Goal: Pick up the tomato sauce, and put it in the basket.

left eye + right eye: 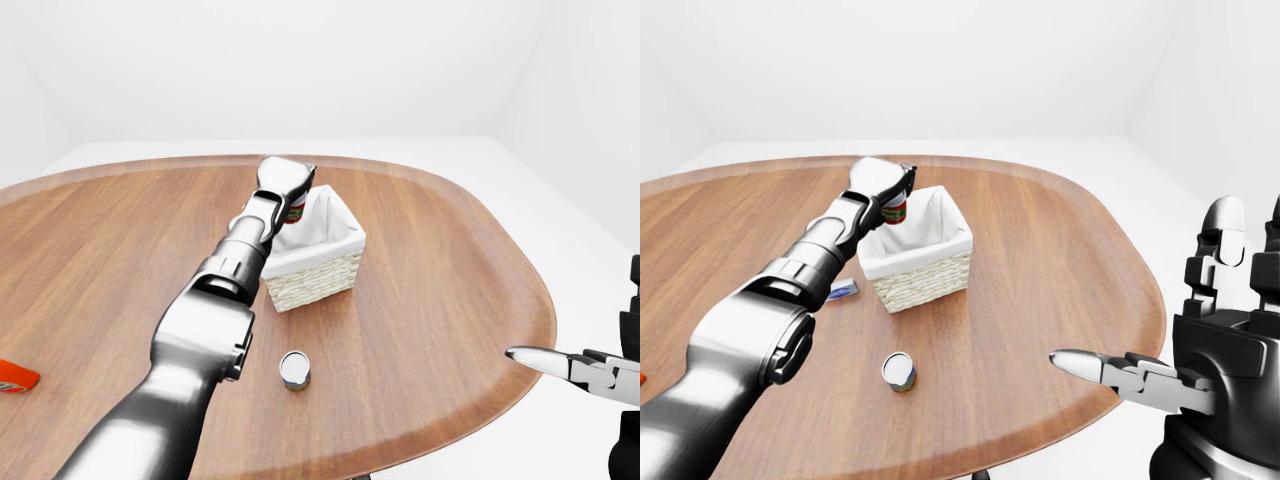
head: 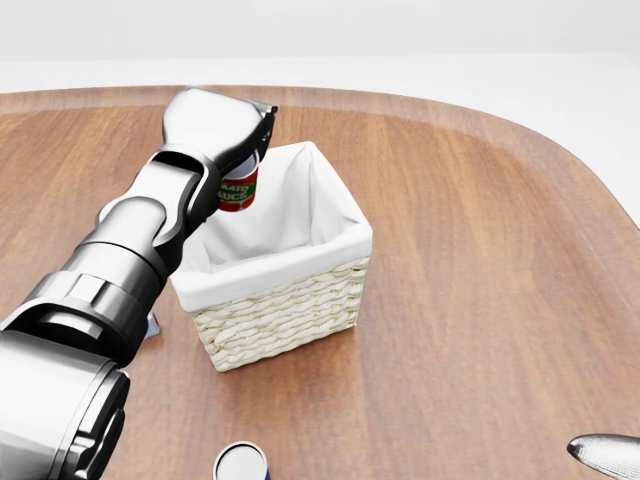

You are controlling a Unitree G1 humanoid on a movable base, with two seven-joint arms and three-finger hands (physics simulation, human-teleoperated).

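Now my left hand [image 2: 225, 125] clenches the cylindrical tomato sauce can [image 2: 238, 189] over the square, cloth-lined wicker basket [image 2: 285, 305]; a round tin [image 2: 241, 463] stands at 6 o'clock on the wood-grain table [image 2: 480, 280]. My right hand [image 1: 1215, 365] is spread.

- A wooden table [image 1: 430, 260] with rounded corners fills most of the views.
- A small upright can [image 1: 294, 370] stands near the table's lower edge.
- A small blue-and-white box [image 1: 843, 290] lies flat on the wood.
- A red-orange packet [image 1: 15, 376] lies at the left-eye view's left edge.
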